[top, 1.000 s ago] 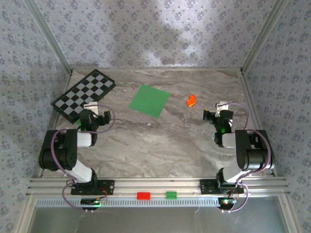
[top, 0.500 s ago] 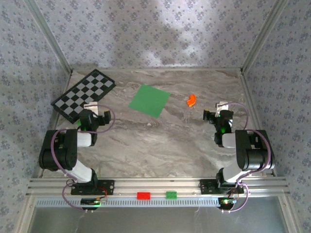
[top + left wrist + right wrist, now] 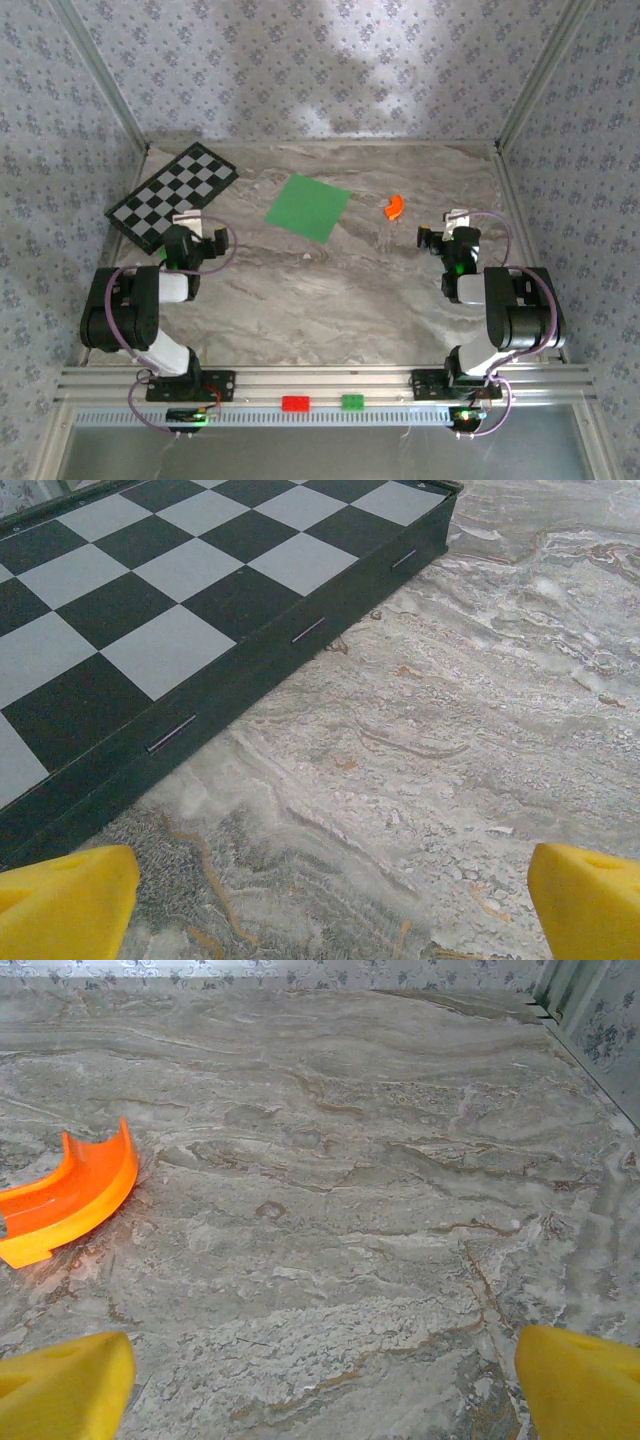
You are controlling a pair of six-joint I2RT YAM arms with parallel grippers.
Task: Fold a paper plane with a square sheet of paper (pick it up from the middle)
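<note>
Nothing has shifted since a second ago: both arms sit as they were and the green sheet lies in the same spot. In the left wrist view the yellow fingers (image 3: 62,900) of the left gripper (image 3: 325,905) stand spread wide at the lower corners, with bare marbled table (image 3: 450,730) between them and nothing held. Just beyond them on the left, the dark edge of the checkered board (image 3: 150,610) runs slantwise away across the stone. In the right wrist view the yellow fingers (image 3: 60,1390) of the right gripper (image 3: 320,1390) are likewise spread wide and empty over the table. The orange curved piece (image 3: 70,1195) rests on the surface farther off to the left, apart from the near finger. From above, the left gripper (image 3: 190,236) sits low just beside the near edge of the checkered board (image 3: 172,195) on the left side. The right gripper (image 3: 450,232) sits near the right side, with the orange curved piece (image 3: 394,207) a little farther and to its left. The square sheet of paper (image 3: 308,207) lies flat and unfolded on the far middle of the table. It sits between the board and the orange piece, touching neither, turned somewhat askew, and well apart from both grippers. At the near edge, a red block (image 3: 295,403) and a green block (image 3: 352,402) sit on the rail between the two arm bases.
</note>
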